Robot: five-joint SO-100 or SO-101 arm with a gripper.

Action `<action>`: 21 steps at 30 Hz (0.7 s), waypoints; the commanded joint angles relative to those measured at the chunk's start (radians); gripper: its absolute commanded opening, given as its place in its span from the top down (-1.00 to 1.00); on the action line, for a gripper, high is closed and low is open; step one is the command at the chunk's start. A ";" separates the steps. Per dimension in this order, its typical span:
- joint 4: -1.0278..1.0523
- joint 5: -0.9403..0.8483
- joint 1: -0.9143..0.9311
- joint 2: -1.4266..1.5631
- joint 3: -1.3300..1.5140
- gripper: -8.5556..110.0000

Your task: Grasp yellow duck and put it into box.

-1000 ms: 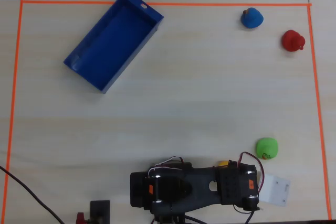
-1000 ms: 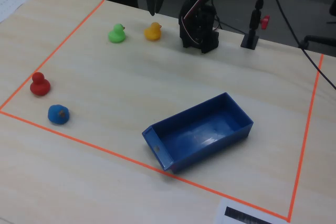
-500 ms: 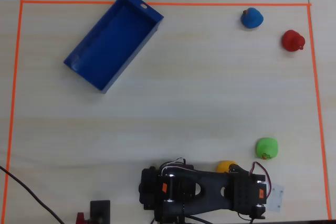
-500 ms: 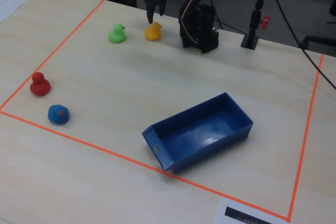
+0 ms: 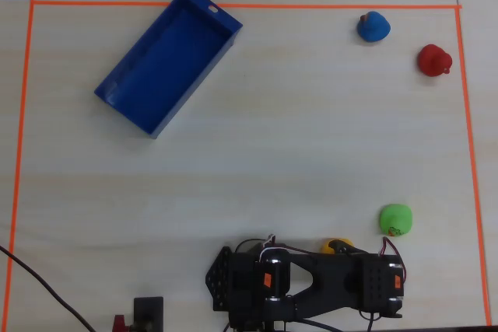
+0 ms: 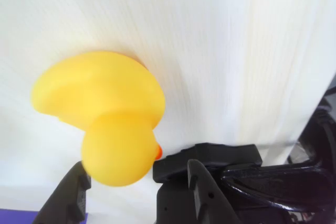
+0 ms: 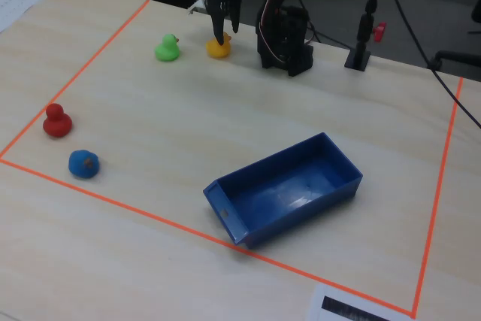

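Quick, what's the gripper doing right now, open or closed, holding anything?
Gripper: open, fingers either side of the yellow duck's head, not clamped.

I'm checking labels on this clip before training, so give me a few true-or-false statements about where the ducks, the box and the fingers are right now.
1. The yellow duck sits on the table, its head between the gripper's fingers. True.
2. The box already holds a duck. False: it is empty in the overhead and fixed views.
3. The green duck stands beside the yellow one, apart from it. True.
4. The red duck lies inside the box. False: it is on the table near the orange tape.
5. The blue duck is near the red one. True.
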 commanded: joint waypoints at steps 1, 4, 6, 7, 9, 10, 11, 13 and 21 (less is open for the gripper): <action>0.060 0.032 -0.031 -0.020 -0.112 0.48; 0.095 0.041 -0.043 -0.049 -0.169 0.49; 0.101 0.040 -0.038 -0.069 -0.186 0.48; 0.101 0.037 -0.034 -0.080 -0.192 0.48; 0.101 0.031 -0.021 -0.101 -0.204 0.47; 0.101 0.028 -0.017 -0.112 -0.210 0.47; 0.101 0.023 -0.012 -0.123 -0.218 0.46; 0.101 0.017 -0.008 -0.144 -0.232 0.45; 0.003 0.003 -0.005 -0.176 -0.161 0.45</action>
